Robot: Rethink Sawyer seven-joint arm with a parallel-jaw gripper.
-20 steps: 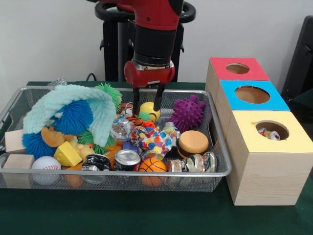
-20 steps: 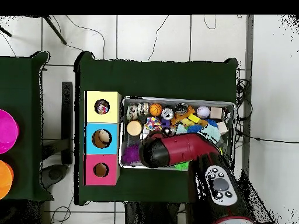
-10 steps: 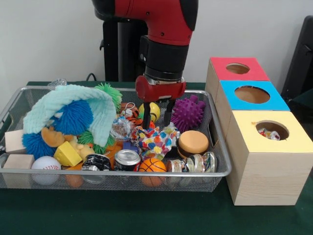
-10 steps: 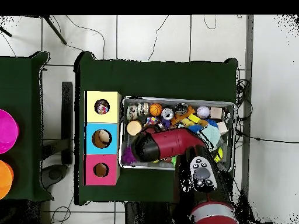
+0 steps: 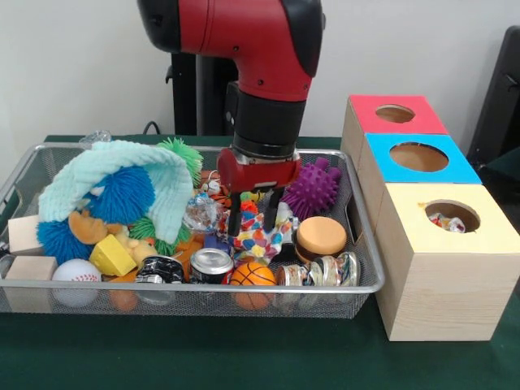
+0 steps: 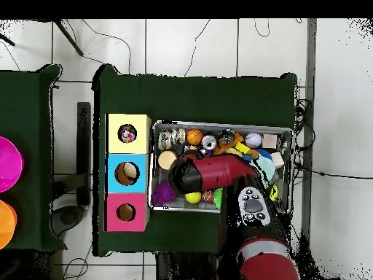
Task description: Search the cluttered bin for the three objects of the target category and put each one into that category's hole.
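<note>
Nearest the camera, along the front wall of the mesh bin (image 5: 49,296), lie a baseball (image 5: 75,271), a yellow wedge block (image 5: 111,256), two dented cans (image 5: 210,264), a small basketball (image 5: 253,274) and a row of flattened cans (image 5: 325,270). They sit low against the wire, which likely keeps them from rolling.

Just behind the basketball, toward the bin's middle, sits a crumpled multicoloured wrapper (image 5: 258,234). The gripper (image 5: 252,218) hangs directly over it, fingers apart and pointing down, tips level with the wrapper's top and straddling it; nothing is held. Judgement: the open stance suits a pinch on that wrapper, which is soft and should crush rather than slip.

Right of the wrapper rests a toy burger (image 5: 322,236); behind that, a purple spiky ball (image 5: 311,188). Left of the wrapper, a teal knit cloth (image 5: 114,180) drapes over a blue fuzzy ball (image 5: 122,195), hiding whatever is beneath, so search there remains.

Outside the bin's right wall stand three wooden boxes, ordered near to far: yellow-topped box (image 5: 443,219), blue-topped box (image 5: 418,158), red-topped box (image 5: 395,114). The yellow one's hole shows a crinkled item inside, similar in look to the wrapper, so that hole is probably the target. The overhead view shows something in the blue hole too; what it is cannot be told.
</note>
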